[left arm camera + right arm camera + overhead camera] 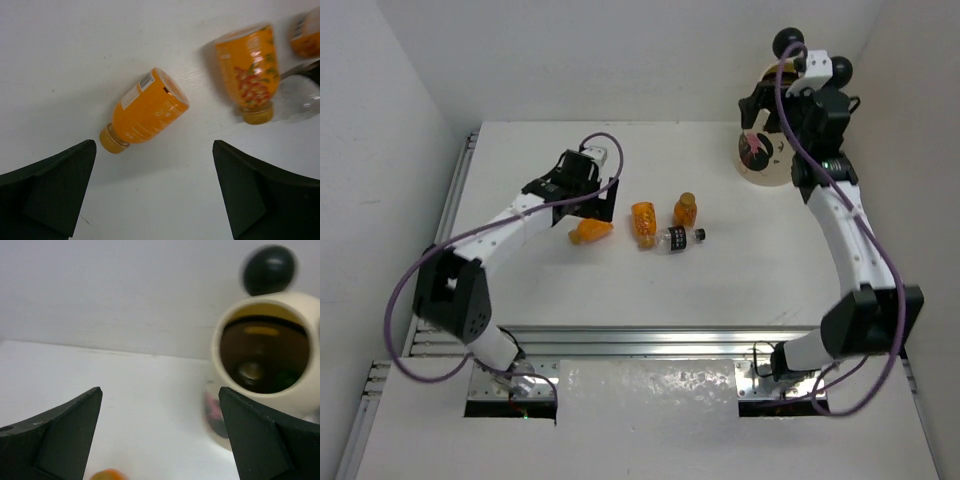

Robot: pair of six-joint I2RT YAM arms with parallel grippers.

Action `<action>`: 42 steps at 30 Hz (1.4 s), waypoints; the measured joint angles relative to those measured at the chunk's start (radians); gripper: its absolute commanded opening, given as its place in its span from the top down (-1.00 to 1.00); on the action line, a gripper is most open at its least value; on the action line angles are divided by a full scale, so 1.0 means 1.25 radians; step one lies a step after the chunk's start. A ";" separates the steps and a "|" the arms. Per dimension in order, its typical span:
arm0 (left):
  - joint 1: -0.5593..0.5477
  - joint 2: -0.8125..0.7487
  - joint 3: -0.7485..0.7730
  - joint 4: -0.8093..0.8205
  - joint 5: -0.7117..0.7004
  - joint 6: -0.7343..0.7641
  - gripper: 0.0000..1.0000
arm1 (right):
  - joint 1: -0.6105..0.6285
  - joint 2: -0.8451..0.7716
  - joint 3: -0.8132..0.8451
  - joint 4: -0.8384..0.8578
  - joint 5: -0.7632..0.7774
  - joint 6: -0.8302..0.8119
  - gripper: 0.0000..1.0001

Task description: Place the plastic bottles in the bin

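- We see the left arm bent at its elbow and reaching forward over the white table (740, 285). The left gripper (154, 150) points down, its black fingers (50, 195) spread wide and holding nothing.
- Just beyond the fingertips an orange plastic bottle with an orange cap (147, 112) lies on its side, untouched, its cap toward the left finger.
- Its white label panel carries a barcode. The small white print beside it is too fine for us to read.
- To its right lies a second orange bottle (250, 70) printed with red berries and green leaves. Any writing on it is blurred.
- A third orange bottle (684, 209) and a clear bottle with a black label and black cap (680, 239) sit just beside that one. The left wrist view cuts both off at its edge.
- The right arm stretches far toward the back right corner. The right gripper (160, 392) has its fingers wide apart, empty, facing the tall cream-white bin with black ball ears (280, 299).
- From above, the arm hides much of the bin, though a pink-and-black picture (757, 150) shows on its side.
- Inside the bin we make out only dark, blurred shapes.
- An orange blob (107, 475) is cut off at the bottom of the right wrist view.
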 measured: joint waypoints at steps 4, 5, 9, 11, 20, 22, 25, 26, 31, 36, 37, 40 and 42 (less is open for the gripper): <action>0.031 0.136 0.017 -0.012 0.056 0.065 -0.98 | 0.033 -0.201 -0.182 0.044 -0.156 0.065 -0.98; 0.036 0.158 0.017 -0.017 0.065 0.081 -0.96 | 0.042 -0.232 -0.216 0.046 -0.185 0.076 -0.98; 0.060 0.211 0.022 -0.024 0.102 0.125 -0.93 | 0.074 -0.293 -0.328 0.060 -0.281 0.114 -0.98; 0.078 0.233 0.026 -0.013 0.121 0.144 -0.89 | 0.085 -0.300 -0.380 0.056 -0.310 0.130 -0.98; 0.104 0.315 0.028 0.043 0.181 0.179 0.09 | 0.150 -0.311 -0.438 0.013 -0.367 0.147 -0.98; 0.104 0.317 0.027 0.058 0.189 0.179 0.64 | 0.150 -0.318 -0.438 0.007 -0.368 0.150 -0.98; 0.104 0.316 0.025 0.081 0.197 0.173 1.00 | 0.150 -0.325 -0.438 -0.004 -0.368 0.161 -0.98; 0.104 0.315 0.025 0.083 0.198 0.164 1.00 | 0.150 -0.326 -0.438 -0.009 -0.368 0.168 -0.98; 0.100 0.237 0.015 0.080 0.256 0.109 1.00 | 0.149 -0.327 -0.442 0.000 -0.408 0.248 -0.98; 0.032 -0.030 -0.034 0.129 0.473 0.086 1.00 | 0.154 -0.349 -0.525 0.169 -0.519 0.423 -0.98; 0.012 -0.067 -0.033 0.149 0.515 0.087 1.00 | 0.159 -0.345 -0.527 0.186 -0.528 0.448 -0.98; -0.049 -0.149 -0.031 0.209 0.653 0.088 1.00 | 0.189 -0.343 -0.523 0.226 -0.531 0.496 -0.98; -0.058 -0.171 -0.036 0.237 0.716 0.080 1.00 | 0.211 -0.343 -0.508 0.228 -0.514 0.510 -0.98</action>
